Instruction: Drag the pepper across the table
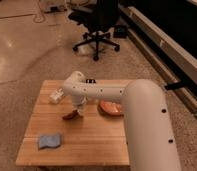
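Note:
The pepper (70,115) is a small dark red, slim piece held in my gripper, left of the wooden table's centre. My gripper (77,109) hangs from the white arm (142,120) and points down right at the pepper's right end, holding it. The arm reaches in from the lower right and bends over the table's middle.
A round orange-red dish (110,107) sits right of the gripper, partly behind the arm. A blue cloth (49,141) lies near the front left. A small white object (55,96) sits at the back left. A black office chair (98,25) stands on the floor beyond.

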Controlling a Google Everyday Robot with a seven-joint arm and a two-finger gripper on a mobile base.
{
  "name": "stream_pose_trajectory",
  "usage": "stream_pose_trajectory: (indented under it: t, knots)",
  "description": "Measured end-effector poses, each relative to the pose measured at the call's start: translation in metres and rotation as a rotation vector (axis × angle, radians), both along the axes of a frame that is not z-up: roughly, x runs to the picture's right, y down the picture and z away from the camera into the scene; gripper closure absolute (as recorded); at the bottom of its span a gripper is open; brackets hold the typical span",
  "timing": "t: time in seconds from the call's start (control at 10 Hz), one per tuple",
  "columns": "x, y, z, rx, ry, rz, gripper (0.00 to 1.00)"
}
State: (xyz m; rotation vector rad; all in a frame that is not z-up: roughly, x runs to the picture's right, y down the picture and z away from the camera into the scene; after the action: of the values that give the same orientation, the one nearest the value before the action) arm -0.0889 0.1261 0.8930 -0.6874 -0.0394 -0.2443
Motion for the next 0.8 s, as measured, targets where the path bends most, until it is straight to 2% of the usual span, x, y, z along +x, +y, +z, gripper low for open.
stream_pose_trajectory:
  t: [0.2,0.4,0.6,0.8]
  knots:
    - [-0.011,0.004,-0.002,0.004,0.005,-0.001,0.74]
    - [-0.002,0.000,-0.008,0.004,0.000,-0.009,0.74]
    - [0.019,0.000,-0.008,0.001,0.011,-0.003,0.74]
    - [0.015,0.002,-0.007,0.003,0.014,-0.004,0.74]
